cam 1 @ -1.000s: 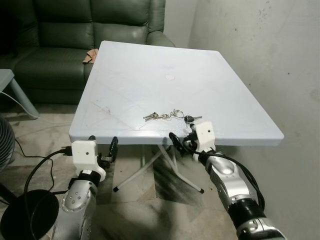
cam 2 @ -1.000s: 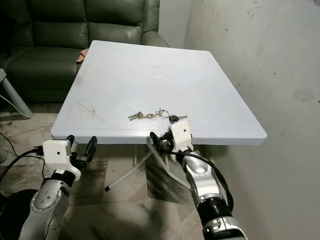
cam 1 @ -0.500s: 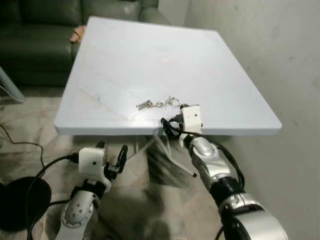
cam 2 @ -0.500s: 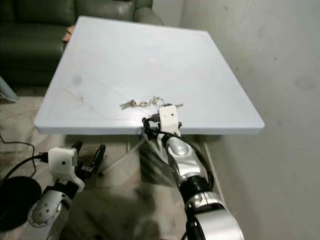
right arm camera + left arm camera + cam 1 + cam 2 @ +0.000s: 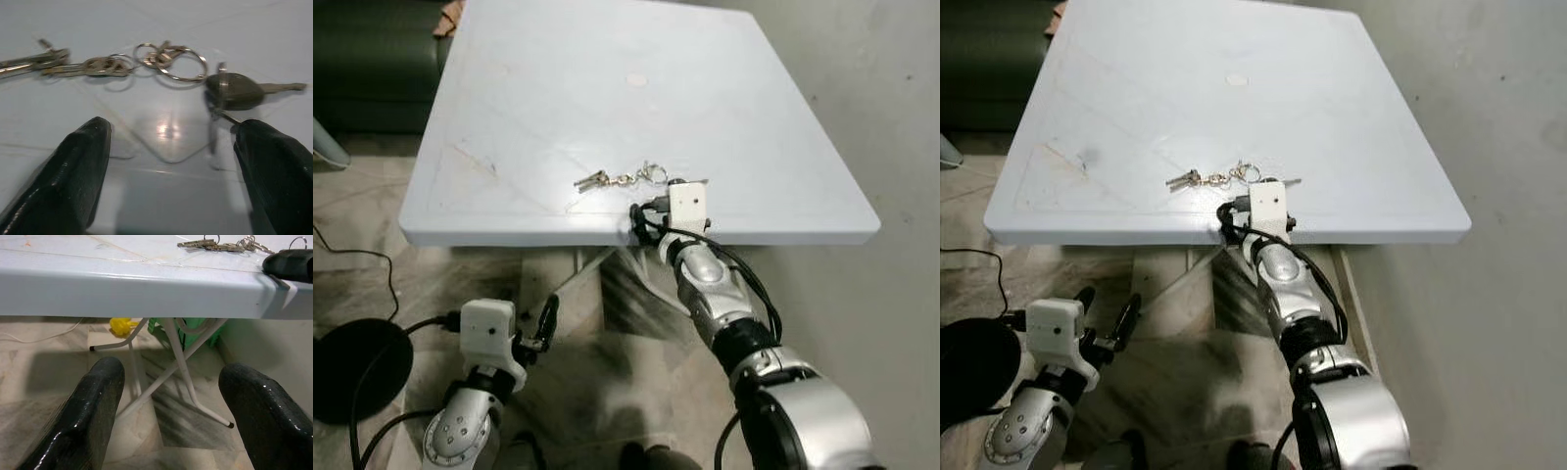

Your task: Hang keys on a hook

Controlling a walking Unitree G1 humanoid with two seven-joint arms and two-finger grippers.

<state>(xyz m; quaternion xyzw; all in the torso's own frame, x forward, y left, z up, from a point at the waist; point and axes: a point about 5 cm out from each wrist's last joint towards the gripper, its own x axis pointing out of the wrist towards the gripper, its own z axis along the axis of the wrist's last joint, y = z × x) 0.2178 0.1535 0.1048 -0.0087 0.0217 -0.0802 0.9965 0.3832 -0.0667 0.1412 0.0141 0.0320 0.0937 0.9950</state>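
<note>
- The keys [image 5: 625,179] are laid on the pale table [image 5: 538,108], near its front edge and slightly toward the robot's right of the table's middle.
- The bunch is stretched out in a line roughly parallel to the front edge: plain metal keys at the robot's left end, rings in the middle, and a black-headed key [image 5: 238,90] at the right end.
- The right gripper [image 5: 658,217] is positioned at the table's front edge, just short of the bunch. In the right wrist view, its fingers [image 5: 73,171] are spread wide, and the rings and the black-headed key lie ahead between them.
- The bunch's long axis is judged to run across the line of approach, so that a short forward reach is expected to bring the fingers to either side of the ring section.
- The left gripper [image 5: 543,323] is held at about table height and well apart from the keys, with its fingers [image 5: 93,406] wide apart and nothing between them.
- The right arm is clearly the nearer one, and the pick-up is judged to fall to it.
- The keys are not yet grasped.
</note>
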